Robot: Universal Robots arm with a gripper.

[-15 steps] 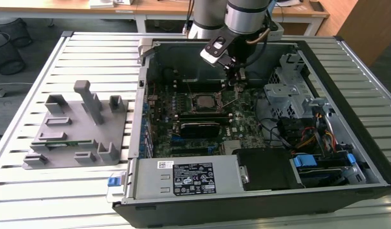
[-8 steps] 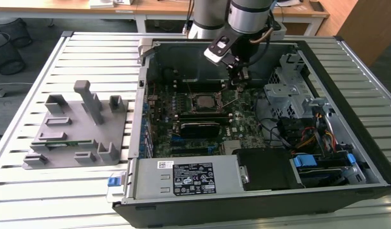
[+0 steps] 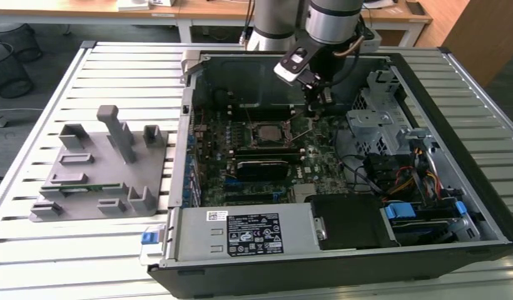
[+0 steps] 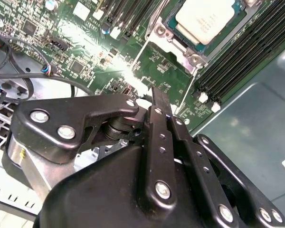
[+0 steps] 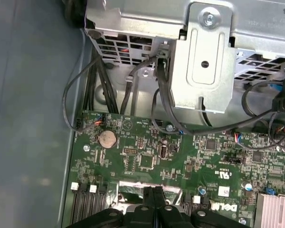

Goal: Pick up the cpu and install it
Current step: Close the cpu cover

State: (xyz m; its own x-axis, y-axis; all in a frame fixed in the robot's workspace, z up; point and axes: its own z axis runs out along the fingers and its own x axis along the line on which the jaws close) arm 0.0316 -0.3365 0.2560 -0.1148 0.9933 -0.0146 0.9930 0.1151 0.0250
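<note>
inside the open computer case (image 3: 323, 278), one cpu (image 4: 206, 19) seated in its socket (image 4: 157, 31), one claw (image 4: 156, 95) clenched empty nearby

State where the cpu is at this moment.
In the exterior view the cpu lies seated on the motherboard, just to the exterior view's left of the gripper.

A black label with white print (image 3: 254, 234) and a small white barcode sticker (image 3: 217, 215) sit on the grey metal power-supply box (image 3: 194, 239), both too small to read. White logo lettering (image 5: 223, 207) is printed on the green motherboard (image 5: 118, 156). Faint illegible marking covers the silvery square cpu (image 4: 206, 19).
</note>
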